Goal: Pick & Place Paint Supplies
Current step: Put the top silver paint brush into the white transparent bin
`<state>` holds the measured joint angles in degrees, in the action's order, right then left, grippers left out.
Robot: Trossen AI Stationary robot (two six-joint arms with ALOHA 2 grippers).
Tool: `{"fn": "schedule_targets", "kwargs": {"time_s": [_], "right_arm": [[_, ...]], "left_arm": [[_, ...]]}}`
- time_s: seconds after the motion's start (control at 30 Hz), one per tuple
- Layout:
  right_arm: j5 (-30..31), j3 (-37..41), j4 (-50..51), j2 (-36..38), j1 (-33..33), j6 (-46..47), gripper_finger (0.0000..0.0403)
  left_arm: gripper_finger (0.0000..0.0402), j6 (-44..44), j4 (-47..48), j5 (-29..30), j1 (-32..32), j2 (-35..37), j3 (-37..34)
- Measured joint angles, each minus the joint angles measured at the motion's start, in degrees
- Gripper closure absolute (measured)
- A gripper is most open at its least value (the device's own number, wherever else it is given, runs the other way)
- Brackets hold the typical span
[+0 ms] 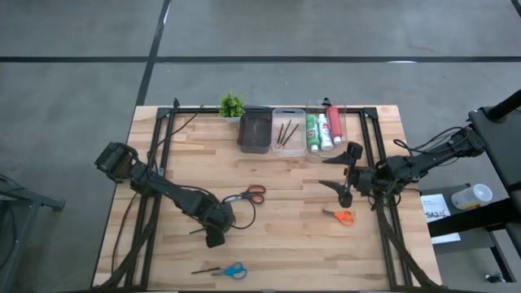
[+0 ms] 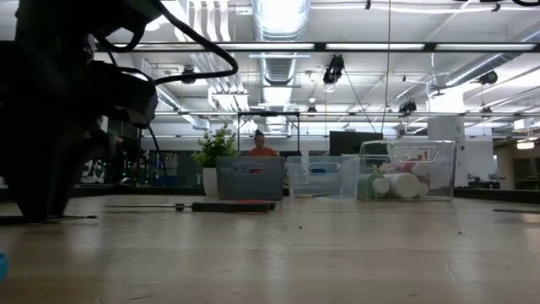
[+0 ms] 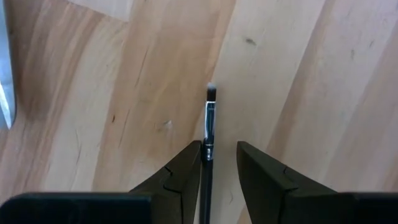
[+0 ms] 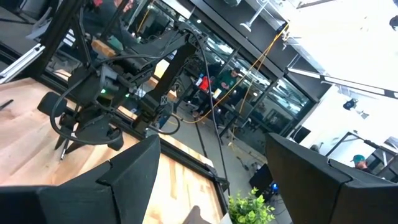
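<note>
A thin dark brush (image 3: 209,134) lies on the wooden bench (image 1: 277,244), and in the left wrist view it runs between the two fingers of the left pincer (image 3: 219,155), close against one finger (image 3: 183,168), while the other finger (image 3: 264,171) stands a little apart from it. The pincer is low over the bench with its fingers parted around the brush, not clenched on it, and I cannot tell if the near finger really touches the handle. In the high view the left pincer (image 1: 215,236) is in the front left part of the bench. Just beside it, towards the back, lie the scissors with red handles (image 1: 249,195), and nearer to the front edge lie the scissors with blue handles (image 1: 230,270). The scissors with orange handles (image 1: 341,216) lie more to the right, near the right pincer (image 1: 348,172), which hangs above the bench with its fingers released and wide apart, holding nothing. At the back edge stand in one row a small potted plant (image 1: 232,105), a dark grey bin (image 1: 254,129), a clear bin with three brushes (image 1: 287,131) and a clear bin with paint tubes (image 1: 324,128) in green, white and red. Nothing lies between the left pincer and the brush.
</note>
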<state>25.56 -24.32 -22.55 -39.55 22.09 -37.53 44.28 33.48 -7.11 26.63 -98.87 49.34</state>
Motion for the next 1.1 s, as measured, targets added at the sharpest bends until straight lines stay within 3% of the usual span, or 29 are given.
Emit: {"fn": "schedule_targets", "kwargs": {"time_s": [0.13,0.4,1.1], "right_arm": [[0.0,0.0,0.0,0.0,0.0,0.3,0.0115],[0.0,0.0,0.0,0.0,0.0,-0.1,0.0115],[0.0,0.0,0.0,0.0,0.0,0.0,0.0115]], "left_arm": [[0.0302,-2.0,0.4,-0.2,0.0,0.0,0.0],[0.0391,-0.5,1.1,0.5,0.0,0.1,0.0],[0.0373,-0.2,0.9,2.4,0.0,1.0,-0.1]]}}
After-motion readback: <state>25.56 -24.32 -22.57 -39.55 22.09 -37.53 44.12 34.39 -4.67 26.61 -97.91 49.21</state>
